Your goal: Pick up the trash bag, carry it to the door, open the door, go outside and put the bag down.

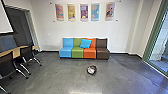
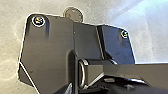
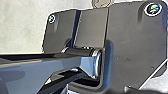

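In the head view a small rounded bag (image 1: 91, 69), dark with a pale middle, rests on the grey floor in front of the sofa. A tall glass panel in a green frame (image 1: 153, 37) stands at the right; whether it is a door I cannot tell. Both wrist views look down on the robot's own base and on floor beside it, and the state of my grippers cannot be told there.
A sofa (image 1: 77, 52) in blue, green, orange and brown lines the far wall, with a blue cushion (image 1: 85, 43) on it. Dark wheeled chairs (image 1: 27, 56) and a wooden-topped table (image 1: 16, 52) stand at the left. A dark doorway (image 1: 18, 23) is behind them.
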### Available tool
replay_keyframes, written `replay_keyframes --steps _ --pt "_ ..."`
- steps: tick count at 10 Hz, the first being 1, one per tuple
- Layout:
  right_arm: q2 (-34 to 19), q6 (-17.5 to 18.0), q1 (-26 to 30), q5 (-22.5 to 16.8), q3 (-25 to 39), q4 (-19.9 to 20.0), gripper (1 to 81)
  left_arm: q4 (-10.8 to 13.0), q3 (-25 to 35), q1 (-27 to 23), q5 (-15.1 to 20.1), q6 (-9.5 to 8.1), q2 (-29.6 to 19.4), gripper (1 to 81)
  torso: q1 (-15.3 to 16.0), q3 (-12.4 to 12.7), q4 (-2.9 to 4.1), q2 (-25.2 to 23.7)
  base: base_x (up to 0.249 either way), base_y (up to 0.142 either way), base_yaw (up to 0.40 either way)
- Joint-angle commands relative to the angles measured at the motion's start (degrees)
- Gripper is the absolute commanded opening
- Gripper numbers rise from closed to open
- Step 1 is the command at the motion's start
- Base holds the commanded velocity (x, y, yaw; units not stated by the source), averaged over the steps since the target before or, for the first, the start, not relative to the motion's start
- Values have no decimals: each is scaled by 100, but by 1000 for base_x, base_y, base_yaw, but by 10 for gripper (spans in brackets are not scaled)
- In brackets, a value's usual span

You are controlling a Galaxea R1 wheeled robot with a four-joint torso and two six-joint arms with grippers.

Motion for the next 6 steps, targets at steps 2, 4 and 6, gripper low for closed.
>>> replay_keyframes --steps 2,4,6 --pt "8 -72 180 -330 73 -68 811 52 48 -218 257 -23 -26 811 0 0 0 0 170 0 0" --pt "8 -63 189 -330 73 -25 811 52 40 -210 257 -23 -17 811 0 0 0 0 170 0 0" --pt "17 -63 189 -330 56 -25 811 52 39 -218 257 -23 -17 811 0 0 0 0 171 0 0"
